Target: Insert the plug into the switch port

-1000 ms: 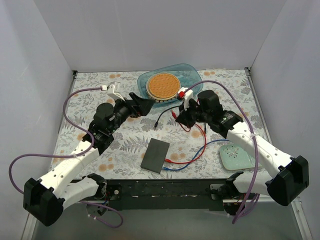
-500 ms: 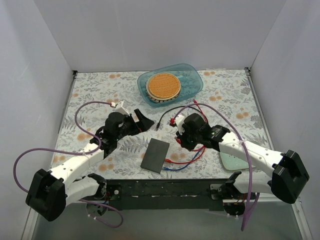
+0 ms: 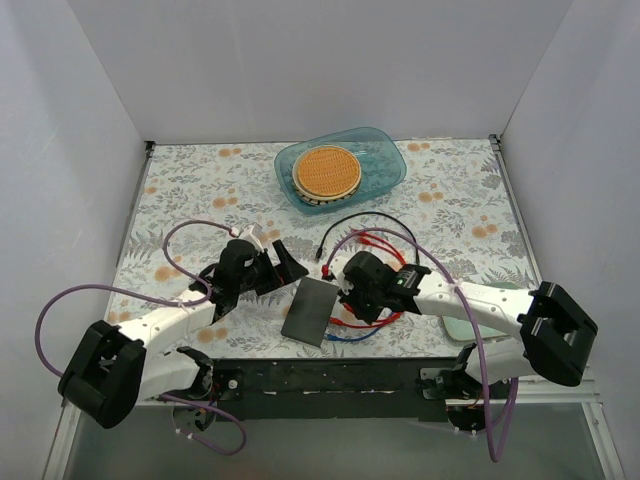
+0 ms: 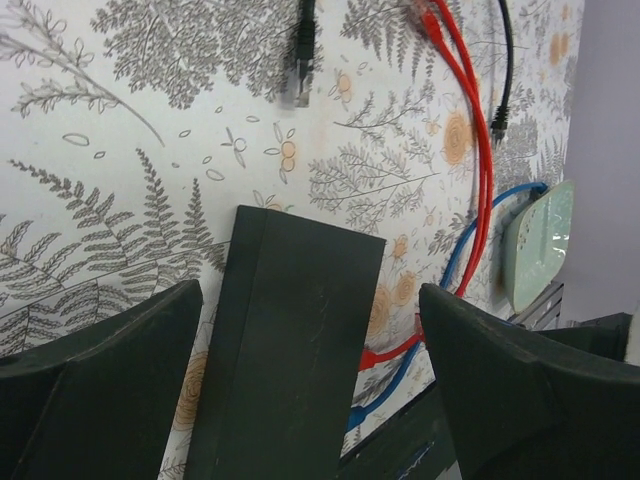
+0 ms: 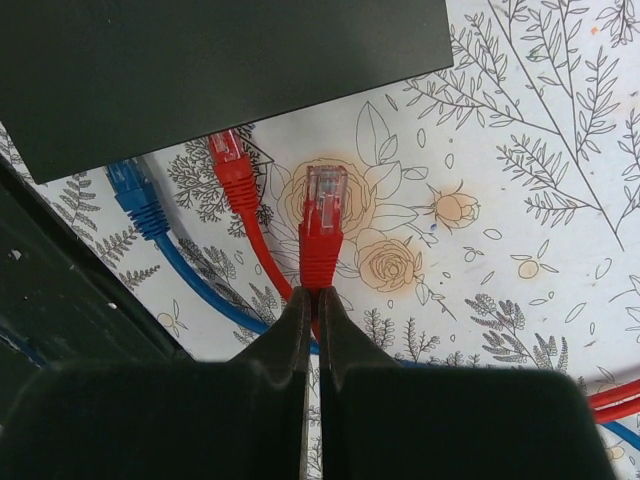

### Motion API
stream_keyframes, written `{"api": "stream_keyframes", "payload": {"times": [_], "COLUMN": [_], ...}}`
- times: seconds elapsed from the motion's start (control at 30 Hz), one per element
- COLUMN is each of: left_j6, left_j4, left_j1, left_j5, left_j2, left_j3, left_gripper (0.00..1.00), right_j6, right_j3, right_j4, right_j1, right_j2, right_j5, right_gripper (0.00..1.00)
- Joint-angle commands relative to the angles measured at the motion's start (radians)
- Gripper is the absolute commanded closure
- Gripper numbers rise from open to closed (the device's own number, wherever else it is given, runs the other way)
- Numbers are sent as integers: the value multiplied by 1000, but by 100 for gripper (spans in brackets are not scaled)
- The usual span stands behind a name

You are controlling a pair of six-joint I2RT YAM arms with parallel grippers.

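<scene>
Plug (image 5: 322, 205): red boot with a clear head. It is judged light and rigid, with a latch tab that could snap. It is held just short of the switch (image 5: 200, 70), head pointed at the near edge and not yet entered.
Cable (image 5: 620, 395): red and springy. A sideways tug on the plug is to be expected.
Hold: the boot behind the clear head is judged the right place, so the head is left free. It is pinched there.
Switch: a flat black box lying on the table (image 3: 450, 210) between the two grippers. It is judged light and smooth, likely to slide if pushed. No ports can be made out.
Right gripper (image 5: 310, 300): clamped on the plug's boot, fingers nearly together. The arm is stretched low and leftward, the wrist aimed at the switch.
Left gripper (image 4: 310, 390): spread wide, nothing held. Its fingers (image 4: 100, 390) are set either side of the switch's far end, and no contact is seen. The arm is folded low.
Blue cable (image 5: 135, 195): laid at the same edge beside a second red one. Whether either is seated cannot be told.
</scene>
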Motion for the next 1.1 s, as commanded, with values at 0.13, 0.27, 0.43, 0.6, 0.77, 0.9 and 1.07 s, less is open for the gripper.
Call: {"api": "stream_keyframes", "payload": {"times": [0.13,0.27,0.43,0.6,0.77,0.9,1.07], "left_j6": [-27,-32,-21,-21,-14,-14,-17], "left_j4": [30,61,61,65,62,61,59], "left_j1": [6,6,6,4,4,4,4], "left_j5": [52,68,68,82,91,94,96], "left_j2": [98,135,153,165,164,162,162], "left_j3": [-17,-16,-14,-10,-4,-5,-7], "left_gripper": [13,15,16,16,18,20,21], "right_j6": [3,-1,0,-10,-20,-20,-20], "right_j3": [-3,9,24,58,84,93,102], "right_j4": [39,28,14,8,5,11,10], "right_j1": [14,25,31,43,49,55,58], "right_j2": [40,65,103,157,195,192,198], "right_j5": [10,31,41,57,67,71,83], "right_gripper": [99,99,99,99,99,99,99]}}
